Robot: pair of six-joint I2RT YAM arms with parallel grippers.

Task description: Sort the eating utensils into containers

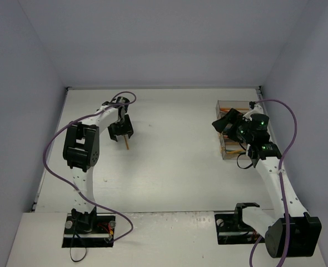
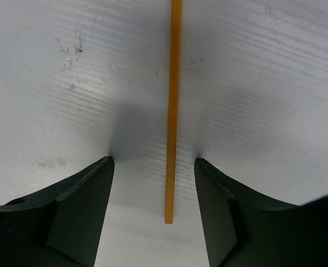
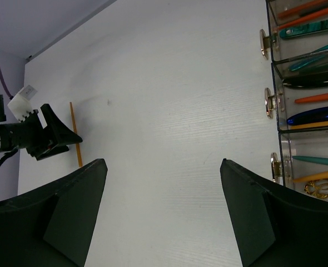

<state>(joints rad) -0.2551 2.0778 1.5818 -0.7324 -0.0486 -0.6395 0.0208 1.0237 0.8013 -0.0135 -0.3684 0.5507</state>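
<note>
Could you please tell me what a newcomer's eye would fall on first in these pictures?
A lone orange chopstick lies on the left side of the white table, straddled by the left gripper, whose open jaws do not touch it. Near the table's right edge, the containers hold bright orange, teal and navy utensils, with the right gripper open and empty near them.

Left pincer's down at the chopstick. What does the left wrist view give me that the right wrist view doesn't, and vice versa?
Left wrist only: up close, the orange chopstick lies flat between the fingers of the left pincer, a gap on each side, its near end visible. Right wrist only: the containers at the right edge holding teal, orange and navy utensils, and the open, empty right pincer. Both: the chopstick, the left pincer and the white table.
</note>
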